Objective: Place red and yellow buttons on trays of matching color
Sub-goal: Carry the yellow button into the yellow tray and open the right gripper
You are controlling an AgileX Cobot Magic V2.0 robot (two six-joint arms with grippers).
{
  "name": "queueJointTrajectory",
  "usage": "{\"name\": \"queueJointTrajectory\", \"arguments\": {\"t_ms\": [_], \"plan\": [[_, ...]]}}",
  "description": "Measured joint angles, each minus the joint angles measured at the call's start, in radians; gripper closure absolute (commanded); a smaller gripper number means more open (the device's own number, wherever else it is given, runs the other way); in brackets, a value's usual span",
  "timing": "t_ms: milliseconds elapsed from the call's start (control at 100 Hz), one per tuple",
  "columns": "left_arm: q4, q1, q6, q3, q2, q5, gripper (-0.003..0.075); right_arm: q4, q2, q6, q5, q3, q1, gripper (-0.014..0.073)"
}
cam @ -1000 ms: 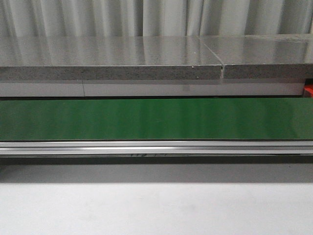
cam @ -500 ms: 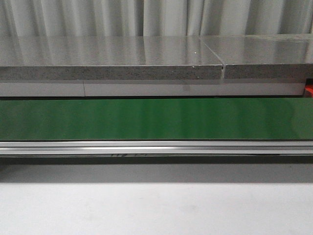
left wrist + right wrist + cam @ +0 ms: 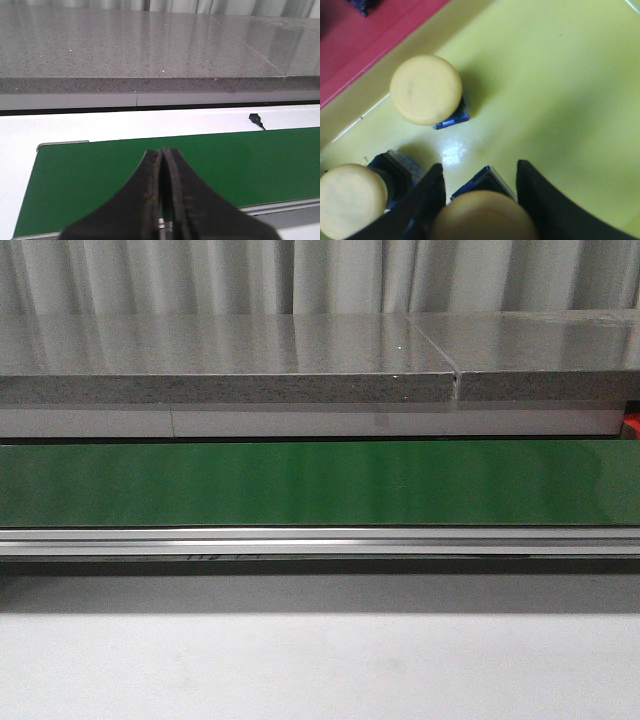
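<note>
In the right wrist view, three round yellow-capped push buttons are counted over one glossy yellow plastic tray. The first yellow button stands free on the tray floor, its blue base showing under the cap. The second yellow button stands near the tray's edge on a dark blue base, just beside one finger of the right hand. The third yellow button sits between the two black fingers of the right hand, which pinch it from either side; its blue base shows just above the cap in that picture. Whether this third button touches the tray floor cannot be told. One red plastic tray lies alongside the yellow tray, with a small dark blue object at its far corner, too blurred to identify.

In the left wrist view, the left hand has its two black fingers pressed together with nothing between them, above one long green conveyor belt. Behind the belt runs a white worktop and one grey speckled stone counter.

The front view shows the same green belt and grey counter, with neither hand in sight.
</note>
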Motion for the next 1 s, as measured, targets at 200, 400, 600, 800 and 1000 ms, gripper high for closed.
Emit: {"name": "queueJointTrajectory", "arguments": {"t_ms": [200, 400, 600, 800, 1000], "plan": [[0.0, 0.0, 0.0, 0.0, 0.0, 0.0, 0.0739, 0.0, 0.066, 0.0, -0.01, 0.0, 0.0, 0.0472], [0.0, 0.0, 0.0, 0.0, 0.0, 0.0, 0.0739, 0.0, 0.092, 0.001, -0.014, 0.01, 0.0, 0.0398], [0.0, 0.0, 0.0, 0.0, 0.0, 0.0, 0.0739, 0.0, 0.092, 0.001, -0.014, 0.01, 0.0, 0.0172], [0.0, 0.0, 0.0, 0.0, 0.0, 0.0, 0.0739, 0.012, 0.092, 0.001, -0.014, 0.01, 0.0, 0.0036], [0.0, 0.0, 0.0, 0.0, 0.0, 0.0, 0.0739, 0.032, 0.092, 0.001, -0.014, 0.01, 0.0, 0.0036]]}}
